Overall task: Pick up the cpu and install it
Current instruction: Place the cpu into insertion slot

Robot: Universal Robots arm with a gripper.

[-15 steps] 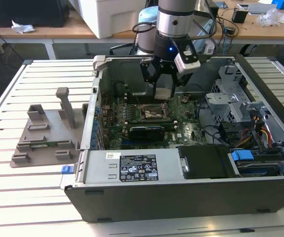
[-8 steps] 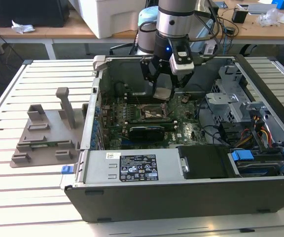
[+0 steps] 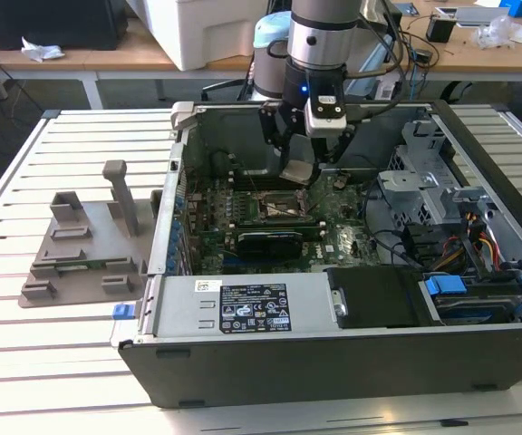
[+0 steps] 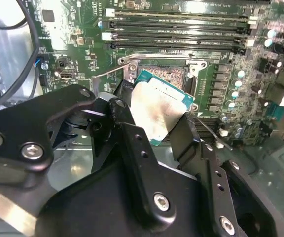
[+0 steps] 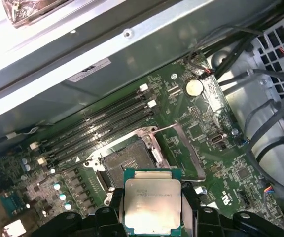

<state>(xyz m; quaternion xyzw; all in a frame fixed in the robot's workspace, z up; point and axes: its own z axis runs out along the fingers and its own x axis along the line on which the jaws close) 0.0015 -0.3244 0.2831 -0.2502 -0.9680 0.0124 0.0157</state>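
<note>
The cpu is a flat square chip with a silvery top plate and a green edge, clamped between my gripper's black fingers. My gripper is shut on the cpu and holds it tilted just above the open motherboard socket. The socket has its metal retention frame lifted. In the exterior view my gripper hangs inside the open computer case over the socket, with the cpu at its tip.
The black graphics card lies just in front of the socket. Memory slots run beside the socket. Drive cages and cables fill the case at the exterior view's right. A grey plastic holder tray sits on the slatted table outside the case.
</note>
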